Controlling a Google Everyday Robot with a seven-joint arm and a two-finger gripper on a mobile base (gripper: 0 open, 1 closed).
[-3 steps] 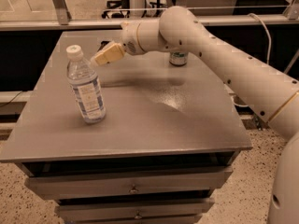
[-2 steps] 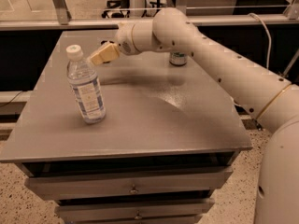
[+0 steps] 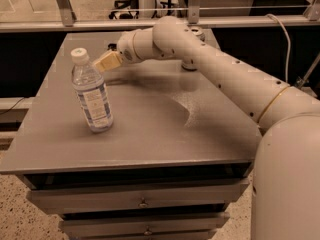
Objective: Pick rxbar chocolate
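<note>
The rxbar chocolate shows only partly in this view, as a dark piece just behind my gripper. My gripper (image 3: 106, 61) hangs low over the far left part of the grey table (image 3: 150, 129), just right of the cap of the clear water bottle (image 3: 92, 95). The bottle stands upright at the table's left. My white arm (image 3: 220, 74) reaches across from the right and covers part of the table's back.
A drink can (image 3: 190, 63) stands at the back of the table, mostly behind my arm. Drawers (image 3: 142, 202) sit below the table's front edge. A metal rail (image 3: 75, 24) runs behind the table.
My gripper has moved a little to the left and slightly down, closer to the bottle's cap. The bottle has not moved.
</note>
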